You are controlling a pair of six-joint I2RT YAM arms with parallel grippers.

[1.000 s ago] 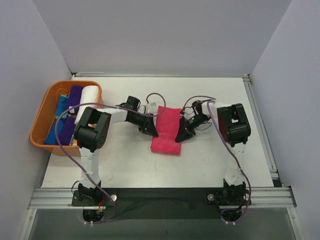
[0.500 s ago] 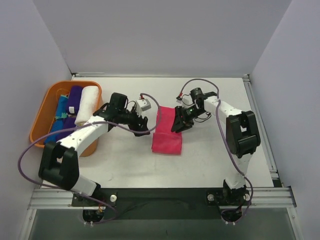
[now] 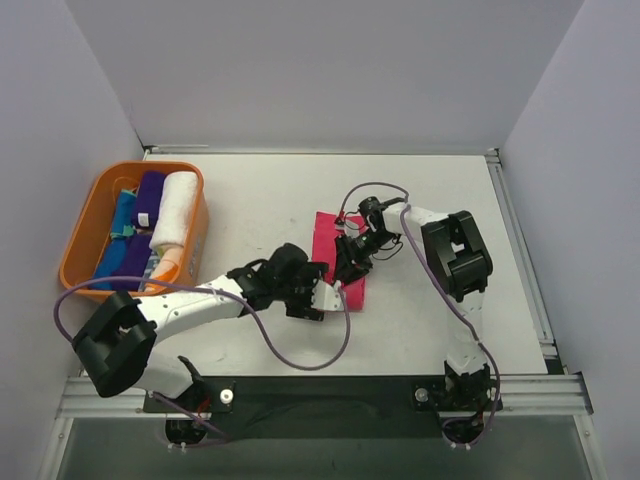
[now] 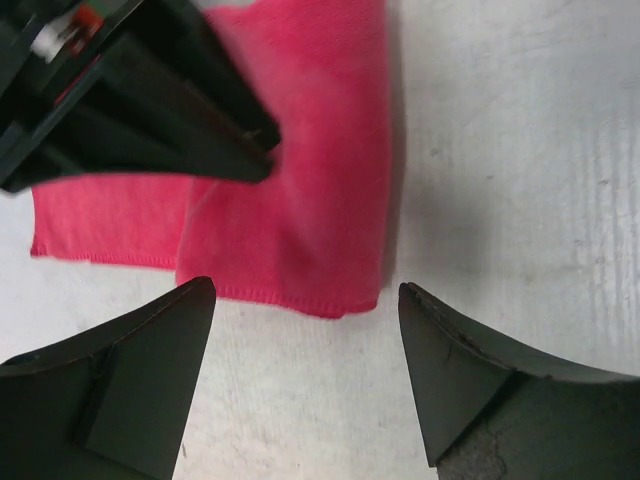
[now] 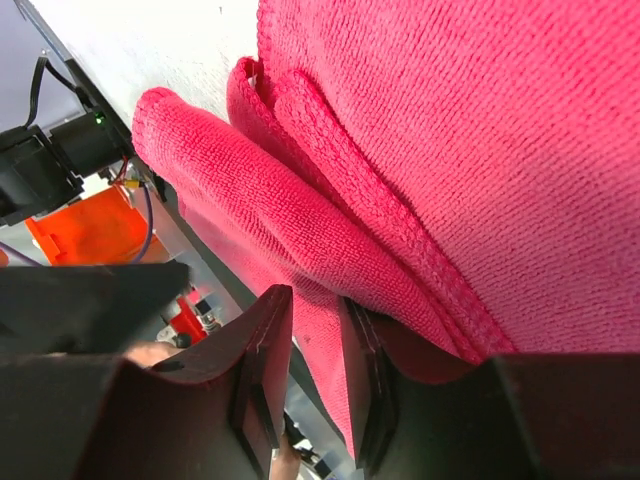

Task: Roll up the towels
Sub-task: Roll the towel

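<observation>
A hot pink towel (image 3: 325, 232) lies flat mid-table, its near right part bunched into folds. My right gripper (image 3: 348, 268) rests on that part; in the right wrist view its fingers (image 5: 312, 300) stand close together with a layer of the pink towel (image 5: 450, 120) pinched between them. My left gripper (image 3: 325, 293) hangs just short of the towel's left edge, open wide, nothing between its fingers (image 4: 305, 290). In the left wrist view the towel (image 4: 320, 200) lies straight ahead, and the right gripper's black fingers (image 4: 190, 130) press on it. Rolled purple (image 3: 148, 195), white (image 3: 178, 205) and teal (image 3: 118, 235) towels lie in the basket.
The orange plastic basket (image 3: 95, 195) stands at the table's left edge. Grey walls close in the table at the back and both sides. A metal rail (image 3: 320, 390) runs along the near edge by the arm bases. Cables loop from both arms over the table.
My left arm moved along the towel's left side to its near corner and opened wide. My right gripper moved slightly left along the towel and bunched up its right part.
</observation>
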